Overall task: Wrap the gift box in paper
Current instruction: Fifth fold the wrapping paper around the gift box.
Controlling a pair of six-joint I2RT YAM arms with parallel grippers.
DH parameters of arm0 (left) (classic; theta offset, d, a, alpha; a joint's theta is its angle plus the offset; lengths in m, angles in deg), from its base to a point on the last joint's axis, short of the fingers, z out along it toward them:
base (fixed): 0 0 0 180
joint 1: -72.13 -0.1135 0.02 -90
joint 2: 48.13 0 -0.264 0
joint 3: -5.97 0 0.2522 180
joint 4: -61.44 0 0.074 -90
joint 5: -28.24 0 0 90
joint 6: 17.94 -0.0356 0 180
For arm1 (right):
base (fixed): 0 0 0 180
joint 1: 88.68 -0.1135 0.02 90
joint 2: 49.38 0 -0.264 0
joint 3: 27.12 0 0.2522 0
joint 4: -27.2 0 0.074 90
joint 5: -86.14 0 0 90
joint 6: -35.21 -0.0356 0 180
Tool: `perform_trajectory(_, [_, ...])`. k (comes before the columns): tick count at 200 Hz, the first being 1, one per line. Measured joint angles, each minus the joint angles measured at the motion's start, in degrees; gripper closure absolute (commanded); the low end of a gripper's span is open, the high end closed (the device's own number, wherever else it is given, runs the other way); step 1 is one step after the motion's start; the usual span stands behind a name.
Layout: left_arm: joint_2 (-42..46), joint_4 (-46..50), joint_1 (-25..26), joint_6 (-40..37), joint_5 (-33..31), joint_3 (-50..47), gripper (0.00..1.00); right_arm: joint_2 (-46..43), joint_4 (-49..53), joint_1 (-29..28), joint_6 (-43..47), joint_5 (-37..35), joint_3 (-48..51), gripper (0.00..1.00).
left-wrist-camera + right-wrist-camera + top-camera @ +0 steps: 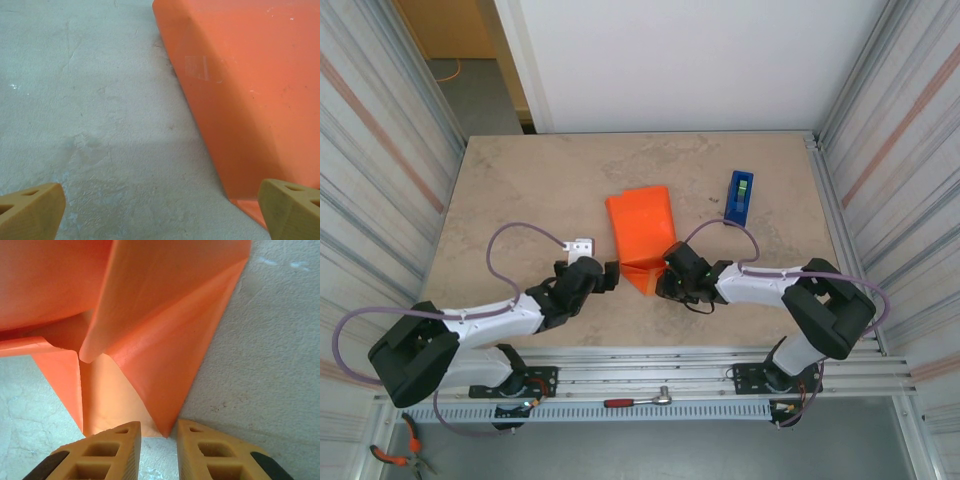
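The orange paper (640, 225) lies mid-table, folded into a bundle; the gift box is hidden inside it. A strip of clear tape (197, 67) shows on its side. At the near end a folded triangular flap (165, 370) points toward me. My right gripper (665, 280) sits at that flap's tip. In the right wrist view its gripper (159, 432) stands narrowly open, the tip at the mouth and bare table showing in the gap. My left gripper (612, 275) is wide open just left of the bundle's near end; its fingers (35, 207) straddle bare table beside the paper (250, 90).
A blue tape dispenser (740, 196) stands right of the bundle. A small white bracket (580, 246) is mounted on my left gripper, by the left arm's cable. Corrugated walls close both sides. A wrench (640, 401) and pliers (395, 455) lie below the table's front edge.
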Motion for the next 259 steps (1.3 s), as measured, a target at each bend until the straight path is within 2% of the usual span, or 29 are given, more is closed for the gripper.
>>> perform_trajectory(46, [0.07, 0.0, 0.0, 0.17, 0.02, -0.26, 0.01, 1.09, 1.99, 0.0, -1.05, -1.11, -1.11, 1.0])
perform_trajectory(111, [0.74, 1.38, 0.0, 0.17, 0.57, -0.26, 0.01, 0.85, 2.75, -0.33, -1.31, -1.62, -1.49, 1.0])
perform_trajectory(159, [2.01, 3.45, 0.0, 0.13, 3.21, -0.24, 0.03, -2.67, 3.48, -0.35, -1.31, -1.86, -1.66, 1.0])
perform_trajectory(185, [2.01, 4.46, 0.0, -0.63, 7.15, -0.24, 0.16, -3.02, 3.5, -0.31, -1.31, -1.81, -1.81, 1.0])
perform_trajectory(242, [2.01, 0.85, 0.02, -3.85, 20.79, -2.82, 0.69, -4.11, 3.43, 0.92, -1.31, -1.01, -1.92, 1.0])
perform_trajectory(259, [1.97, -0.11, 0.28, -3.67, 23.67, -3.78, 0.74, -4.81, 3.37, 1.44, -1.31, -0.79, -2.03, 1.0])
